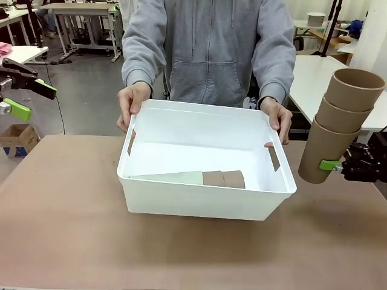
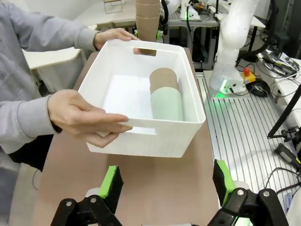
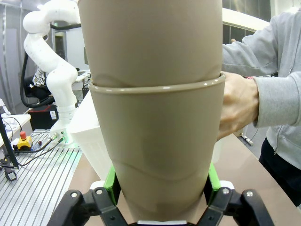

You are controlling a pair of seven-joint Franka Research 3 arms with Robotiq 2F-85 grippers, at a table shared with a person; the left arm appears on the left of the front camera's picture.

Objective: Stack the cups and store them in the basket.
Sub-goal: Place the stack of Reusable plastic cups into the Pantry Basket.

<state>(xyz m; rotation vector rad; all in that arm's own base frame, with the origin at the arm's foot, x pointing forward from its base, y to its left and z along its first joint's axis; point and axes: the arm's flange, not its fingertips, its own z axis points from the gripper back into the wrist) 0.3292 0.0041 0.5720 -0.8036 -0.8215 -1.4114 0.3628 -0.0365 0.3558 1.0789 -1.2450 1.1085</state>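
Gripping a tan cup stack (image 1: 336,124) beside the basket (image 1: 205,158), your right gripper (image 1: 338,165) is clamped; left gripper (image 2: 167,181) gapes wide w/ nothing held. Person's hands (image 1: 132,103) steady basket above tabletop (image 1: 60,205).

No text, label, brand or number can be read anywhere.

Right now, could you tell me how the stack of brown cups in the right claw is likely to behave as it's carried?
The stack of brown cups leans, gripped only low down by the right claw, so it may sway. The nested cups look thin-walled and probably light. Smooth tapered sides could let the upper cups slip loose if tipped further.
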